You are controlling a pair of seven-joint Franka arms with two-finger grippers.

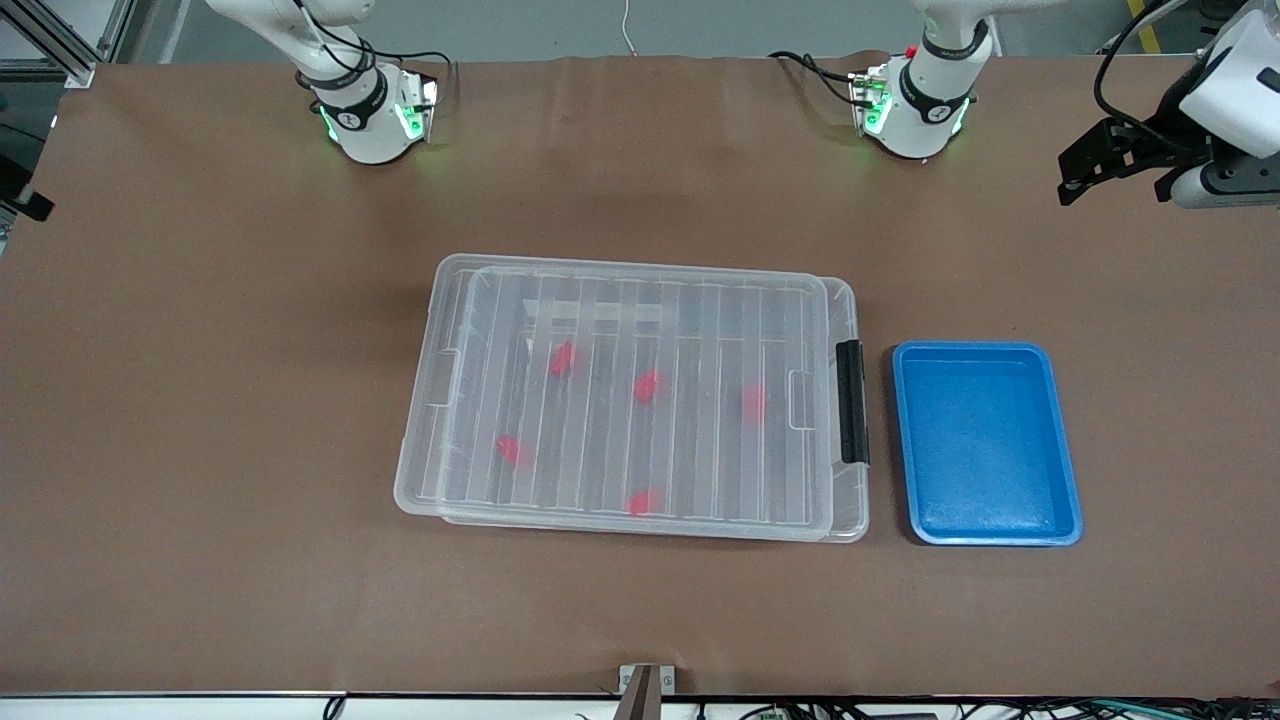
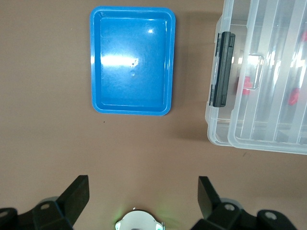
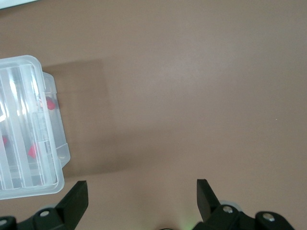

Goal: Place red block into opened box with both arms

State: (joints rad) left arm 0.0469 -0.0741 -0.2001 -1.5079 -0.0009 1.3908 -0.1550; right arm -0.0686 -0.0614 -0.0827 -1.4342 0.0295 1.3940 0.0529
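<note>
The box lies in the middle of the table with its ribbed clear lid resting on it, shifted a little toward the right arm's end. Several red blocks, such as one, show blurred through the lid. The black handle strip faces the blue tray. My left gripper hangs high over the left arm's end of the table, open and empty. In its wrist view are the box and a red block. My right gripper is open and empty over bare table beside the box.
An empty blue tray sits beside the box toward the left arm's end, also seen in the left wrist view. The two arm bases stand farthest from the front camera. Brown table surface surrounds the box.
</note>
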